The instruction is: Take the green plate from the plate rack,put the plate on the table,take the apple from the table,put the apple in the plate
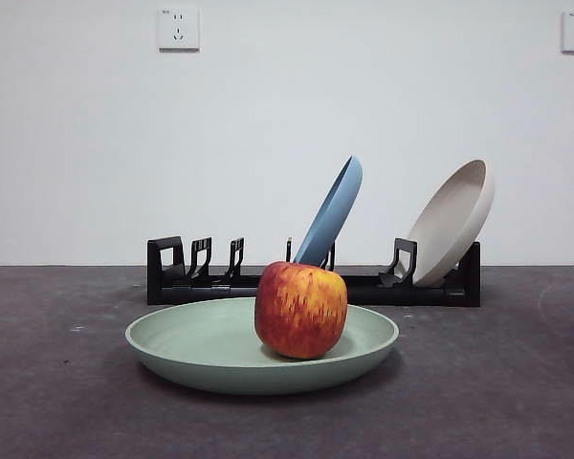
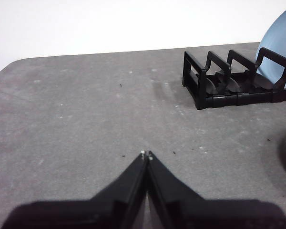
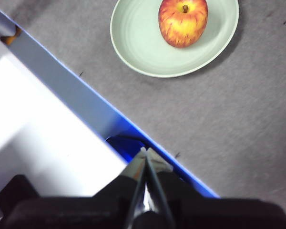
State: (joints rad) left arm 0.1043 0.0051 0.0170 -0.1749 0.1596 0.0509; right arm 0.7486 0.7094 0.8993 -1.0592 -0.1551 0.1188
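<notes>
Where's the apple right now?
In the front view, the apple sits in the green plate on the table, right of centre, before the plate rack.

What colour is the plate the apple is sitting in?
Pale sage green. The green plate holding the apple shows best in the front view.

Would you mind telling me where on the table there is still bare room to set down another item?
The table is bare on both sides of the green plate and in front of it. Beside the plate rack, its prong end borders another wide bare stretch. The strip between the green plate and rack is narrow. The apple sits right of the plate's middle.
</notes>
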